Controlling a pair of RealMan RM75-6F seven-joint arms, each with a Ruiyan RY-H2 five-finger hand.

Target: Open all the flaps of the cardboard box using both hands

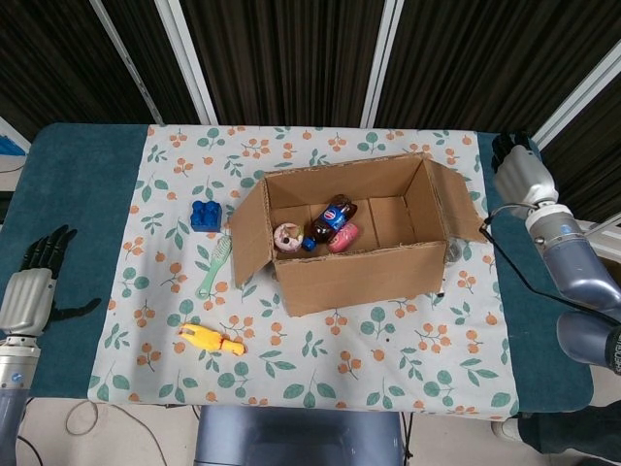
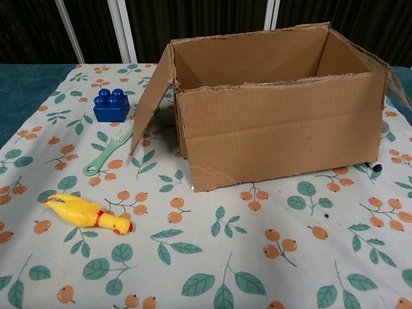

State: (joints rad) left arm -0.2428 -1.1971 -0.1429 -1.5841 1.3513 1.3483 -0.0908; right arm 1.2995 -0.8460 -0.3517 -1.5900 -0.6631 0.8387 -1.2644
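The cardboard box (image 1: 354, 262) stands open-topped in the middle of the patterned cloth, also filling the chest view (image 2: 277, 129). Its left flap (image 1: 250, 231) (image 2: 149, 103) hangs outward and down. The right flap (image 1: 456, 199) is folded out and slopes down; only its edge (image 2: 399, 84) shows in the chest view. My right hand (image 1: 519, 170) hovers just right of that flap, apart from it, holding nothing. Far to the left, my left hand (image 1: 34, 282) hovers over the teal table with fingers spread. Neither hand appears in the chest view.
Inside the box lie a soda bottle (image 1: 335, 216), a doughnut (image 1: 288, 237) and a pink item (image 1: 344, 236). Left of the box are a blue brick (image 1: 205, 215) (image 2: 111, 105), a green brush (image 1: 215, 264) (image 2: 108, 149) and a yellow rubber chicken (image 1: 211, 340) (image 2: 87, 214). A pen (image 2: 368, 167) lies by the box's right corner.
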